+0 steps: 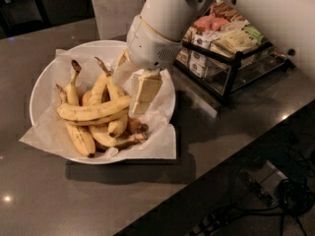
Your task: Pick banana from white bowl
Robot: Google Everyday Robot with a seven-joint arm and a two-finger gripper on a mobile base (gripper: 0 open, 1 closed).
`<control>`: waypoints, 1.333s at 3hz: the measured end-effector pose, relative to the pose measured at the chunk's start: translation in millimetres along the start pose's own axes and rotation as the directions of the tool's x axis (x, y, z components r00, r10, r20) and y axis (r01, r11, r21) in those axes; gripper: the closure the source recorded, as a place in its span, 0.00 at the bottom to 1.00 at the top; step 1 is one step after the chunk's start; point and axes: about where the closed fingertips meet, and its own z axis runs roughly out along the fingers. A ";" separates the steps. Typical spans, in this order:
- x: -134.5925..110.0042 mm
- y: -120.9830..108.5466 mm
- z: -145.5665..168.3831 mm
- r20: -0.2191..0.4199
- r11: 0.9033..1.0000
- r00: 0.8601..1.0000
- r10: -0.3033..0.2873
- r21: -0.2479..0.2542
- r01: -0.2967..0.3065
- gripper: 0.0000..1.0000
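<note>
The white bowl (44, 82), lined with a white paper sheet, sits on the dark counter and holds several yellow bananas. One plump banana (93, 111) lies across the top of the pile. A curved banana (114, 96) with a long brownish stem stands just left of my gripper. My gripper (130, 80) hangs over the right side of the bowl. Its cream fingers (143, 93) are apart, with only paper between them. It touches no banana. The white arm hides the bowl's far right rim.
A black wire and glass rack (231, 58) of packaged snacks stands to the right of the bowl, close to the arm. The counter's front edge (211, 166) runs diagonally at lower right, with cables on the floor beyond it.
</note>
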 end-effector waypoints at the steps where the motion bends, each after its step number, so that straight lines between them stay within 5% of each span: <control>1: 2.8 -5.9 11.6 0.008 0.999 1.000 0.004 -0.032 -0.004 0.41; 3: -7.6 3.8 19.9 -0.004 0.998 1.000 0.015 -0.059 -0.016 0.50; 4: -14.9 5.2 20.5 -0.020 0.998 1.000 0.005 -0.067 -0.006 0.69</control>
